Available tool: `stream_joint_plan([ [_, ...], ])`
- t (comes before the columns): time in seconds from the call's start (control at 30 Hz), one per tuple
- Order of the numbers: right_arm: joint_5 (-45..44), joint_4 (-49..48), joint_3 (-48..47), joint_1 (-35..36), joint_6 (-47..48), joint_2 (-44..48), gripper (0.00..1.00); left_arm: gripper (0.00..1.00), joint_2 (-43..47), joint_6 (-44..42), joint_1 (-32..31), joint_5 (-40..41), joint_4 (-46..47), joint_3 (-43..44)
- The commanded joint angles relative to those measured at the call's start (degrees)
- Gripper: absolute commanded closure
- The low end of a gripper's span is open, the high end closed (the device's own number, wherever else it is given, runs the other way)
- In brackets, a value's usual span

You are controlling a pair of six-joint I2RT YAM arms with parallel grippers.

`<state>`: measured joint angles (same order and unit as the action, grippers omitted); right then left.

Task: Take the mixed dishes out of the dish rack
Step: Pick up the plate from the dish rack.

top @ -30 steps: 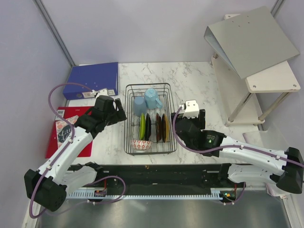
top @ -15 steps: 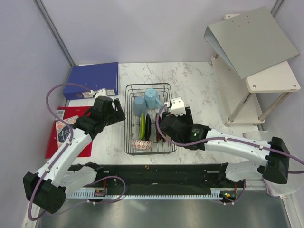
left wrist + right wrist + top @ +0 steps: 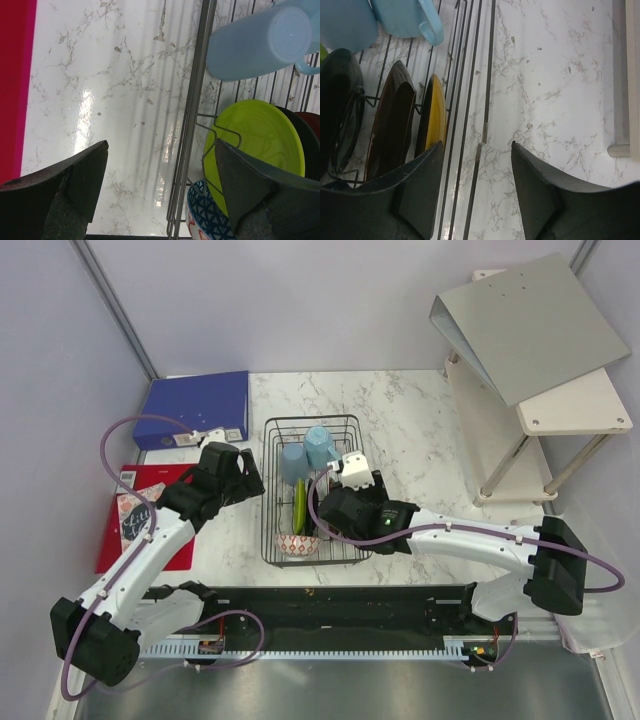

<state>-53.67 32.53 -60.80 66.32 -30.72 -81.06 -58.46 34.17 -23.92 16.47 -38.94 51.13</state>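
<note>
The black wire dish rack (image 3: pixel 267 490) stands mid-table. It holds two light blue cups (image 3: pixel 293 462) (image 3: pixel 321 447) at the back, upright plates such as the lime green plate (image 3: pixel 299 505), and a patterned bowl (image 3: pixel 297 544) at the front. My left gripper (image 3: pixel 160 185) is open and is just left of the rack's left wall (image 3: pixel 195 125), with the lime plate (image 3: pixel 255 135) and the bowl (image 3: pixel 205 220) by its right finger. My right gripper (image 3: pixel 477 170) is open over the rack's right wall (image 3: pixel 485 100). The yellow plate (image 3: pixel 434 117) lies just outside its left finger, and nothing is held.
A blue ring binder (image 3: pixel 197 405) lies at the back left. A red board (image 3: pixel 140 515) lies under the left arm. On the right, a grey binder (image 3: pixel 530 325) rests on a white shelf (image 3: pixel 570 405).
My right arm has swung left from beside the rack to over its right wall, and its jaws have narrowed. The left arm has hardly moved.
</note>
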Motion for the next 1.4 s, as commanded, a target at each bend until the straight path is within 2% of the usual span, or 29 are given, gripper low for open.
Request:
stream_joint_plan([
  [0.0, -0.3, 0.3, -4.0, 0.9, -0.8, -1.0, 0.36, 0.06, 0.0, -1.0, -0.2, 1.4, -0.2, 0.2],
  [0.53, -2.4, 2.4, -7.2, 3.4, -1.3, -3.5, 0.32, 0.06, -0.6, -1.0, -0.2, 1.2, -0.4, 0.3],
  [0.83, -4.9, 3.1, -6.2, 3.4, -2.2, -6.5, 0.37, 0.06, -1.3, -0.7, -0.2, 1.3, -0.7, 0.4],
  [1.1, -4.9, 3.1, -5.6, 3.4, -3.6, -9.9, 0.56, 0.06, -1.6, -0.6, -0.2, 1.3, -1.1, 0.4],
  [1.33, -5.0, 3.1, -4.8, 3.3, -4.3, -11.8, 0.59, 0.06, -2.0, -0.3, -0.2, 1.4, -1.2, 0.5],
  [1.37, -5.2, 3.0, -4.8, 3.4, -4.4, -11.9, 0.74, 0.06, -2.0, -0.3, -0.2, 1.4, -1.2, 0.5],
])
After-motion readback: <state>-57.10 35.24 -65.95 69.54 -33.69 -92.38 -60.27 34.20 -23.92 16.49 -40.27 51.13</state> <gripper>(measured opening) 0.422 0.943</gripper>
